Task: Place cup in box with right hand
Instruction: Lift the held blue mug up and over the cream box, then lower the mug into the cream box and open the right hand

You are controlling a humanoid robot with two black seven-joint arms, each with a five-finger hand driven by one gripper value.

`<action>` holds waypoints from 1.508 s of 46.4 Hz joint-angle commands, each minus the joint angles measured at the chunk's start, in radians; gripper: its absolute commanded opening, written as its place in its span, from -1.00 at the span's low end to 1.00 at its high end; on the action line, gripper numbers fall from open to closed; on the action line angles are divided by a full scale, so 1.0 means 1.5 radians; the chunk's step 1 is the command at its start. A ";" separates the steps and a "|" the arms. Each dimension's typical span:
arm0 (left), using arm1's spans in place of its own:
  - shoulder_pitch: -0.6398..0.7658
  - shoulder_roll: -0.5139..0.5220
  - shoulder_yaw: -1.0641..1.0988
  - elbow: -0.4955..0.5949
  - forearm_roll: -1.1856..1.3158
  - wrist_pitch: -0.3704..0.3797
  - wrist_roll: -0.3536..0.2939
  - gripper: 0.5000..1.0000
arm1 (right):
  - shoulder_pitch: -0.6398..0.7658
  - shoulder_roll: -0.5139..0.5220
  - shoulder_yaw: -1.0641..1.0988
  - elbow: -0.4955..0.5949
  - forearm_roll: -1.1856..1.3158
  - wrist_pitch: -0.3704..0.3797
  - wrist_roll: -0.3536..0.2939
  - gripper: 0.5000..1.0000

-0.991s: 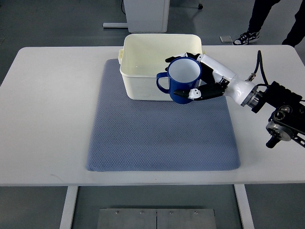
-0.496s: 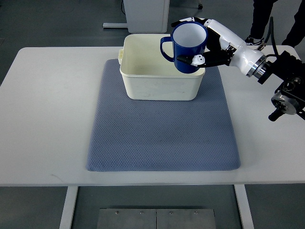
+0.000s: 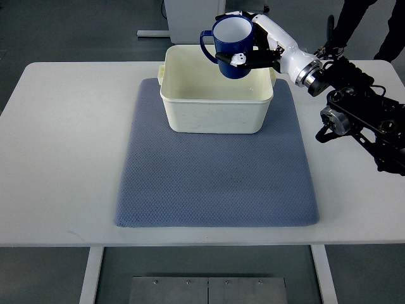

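Table (image 3: 63, 158): white, rectangular top with rounded corners, filling most of the view; white legs (image 3: 93, 272) show below its near edge, with a metal plate (image 3: 209, 290) on the floor between them.

Mat (image 3: 215, 183): grey-blue, textured, lying flat on the middle of the table.

Box (image 3: 215, 114): cream plastic tub, open at the top, standing on the far part of the mat, its interior bare where it shows.

Cup (image 3: 233, 39): dark blue mug with a white inside, upright, handle pointing to the picture's left. It is held in the air above the far right part of the box, clear of the rim.

Right hand (image 3: 253, 47): white and black, fingers wrapped round the cup's right side, thumb across its front. The arm (image 3: 354, 107) enters from the right edge, with black joints and cabling over the table's right end.

Room: grey floor (image 3: 76, 28) beyond the table; the base of a white cabinet or stand (image 3: 193, 19) behind the box; a person's dark trouser legs (image 3: 348, 19) at the top right corner.
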 commanded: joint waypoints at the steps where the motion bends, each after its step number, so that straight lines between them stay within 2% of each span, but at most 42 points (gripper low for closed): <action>1: 0.000 0.000 0.000 0.000 0.000 0.000 0.000 1.00 | 0.002 0.023 0.009 -0.029 0.000 -0.009 -0.005 -1.00; 8: 0.000 0.000 0.000 0.000 0.000 0.000 0.001 1.00 | 0.002 0.062 0.027 -0.074 0.000 -0.009 -0.011 -1.00; 25: 0.000 0.000 0.000 0.000 0.000 0.000 0.001 1.00 | -0.001 0.100 0.025 -0.133 -0.001 -0.010 -0.012 -1.00; 55: 0.000 0.000 0.000 0.000 0.000 0.000 0.000 1.00 | -0.023 0.103 -0.006 -0.139 -0.001 -0.010 -0.009 -1.00; 63: 0.000 0.000 0.000 -0.001 0.000 0.000 0.000 1.00 | -0.024 0.103 -0.006 -0.137 0.000 -0.010 -0.009 -0.17; 64: 0.000 0.000 0.000 0.000 0.000 0.000 0.000 1.00 | -0.024 0.103 -0.006 -0.137 0.000 -0.010 -0.009 -0.02; 66: 0.000 0.000 0.000 0.000 0.000 0.000 0.000 1.00 | -0.024 0.103 -0.006 -0.136 0.000 -0.010 -0.009 0.51; 67: 0.000 0.000 0.000 0.000 0.000 0.000 0.000 1.00 | -0.024 0.103 -0.006 -0.136 0.000 -0.010 -0.009 0.94; 68: 0.000 0.000 0.000 0.000 0.000 0.000 0.001 1.00 | -0.024 0.103 -0.006 -0.136 0.000 -0.010 -0.009 1.00; 70: 0.000 0.000 0.000 0.000 0.000 0.000 0.001 1.00 | -0.024 0.103 -0.006 -0.135 0.000 -0.010 -0.009 1.00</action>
